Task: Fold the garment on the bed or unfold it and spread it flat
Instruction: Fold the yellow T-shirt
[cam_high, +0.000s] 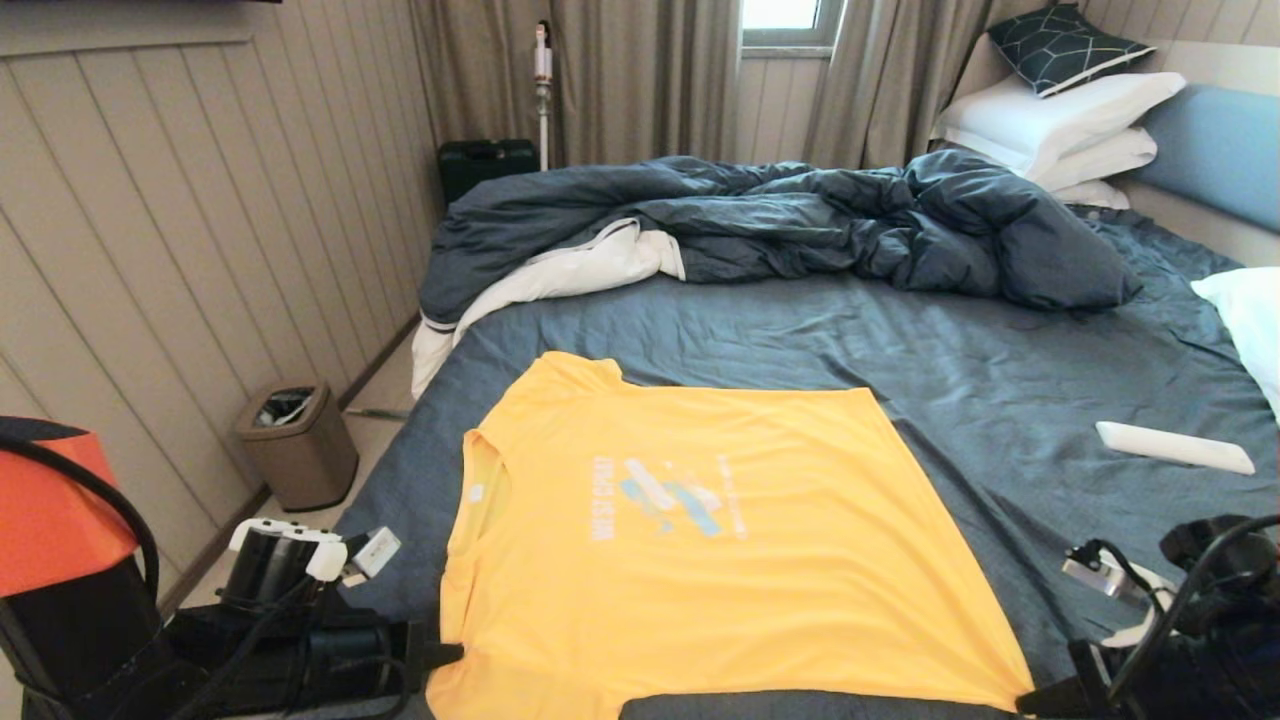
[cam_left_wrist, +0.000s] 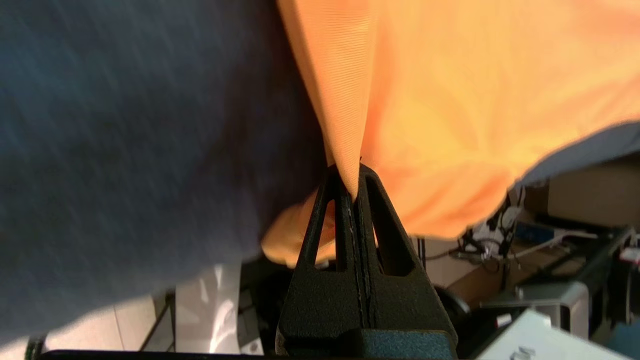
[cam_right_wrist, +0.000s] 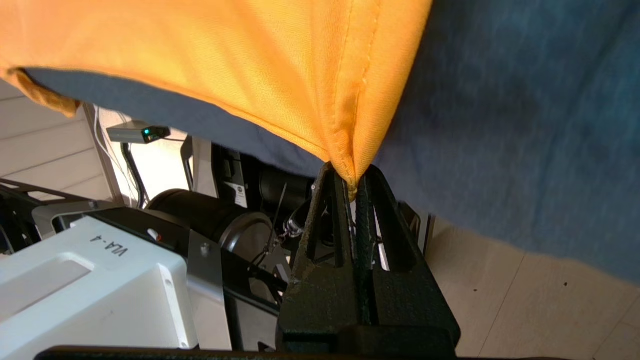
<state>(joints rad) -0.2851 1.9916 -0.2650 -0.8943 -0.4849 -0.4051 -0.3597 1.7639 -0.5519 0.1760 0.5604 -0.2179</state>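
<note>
The garment (cam_high: 700, 540), a bright yellow T-shirt with white lettering and a light-blue graphic, lies spread flat on the near part of the bed (cam_high: 1000, 400), neck towards the left. My left gripper (cam_high: 450, 655) is shut on the shirt's near left corner at the bed's front edge; in the left wrist view the fabric (cam_left_wrist: 450, 100) is pinched between the black fingertips (cam_left_wrist: 350, 180). My right gripper (cam_high: 1030, 695) is shut on the near right hem corner, and the stitched hem (cam_right_wrist: 345, 125) runs into its jaws (cam_right_wrist: 352, 182).
A rumpled dark-blue duvet (cam_high: 800, 220) lies across the far half of the bed. White pillows (cam_high: 1070, 120) stack at the headboard. A white remote (cam_high: 1175, 447) lies on the sheet at right. A bin (cam_high: 297, 442) stands on the floor at left.
</note>
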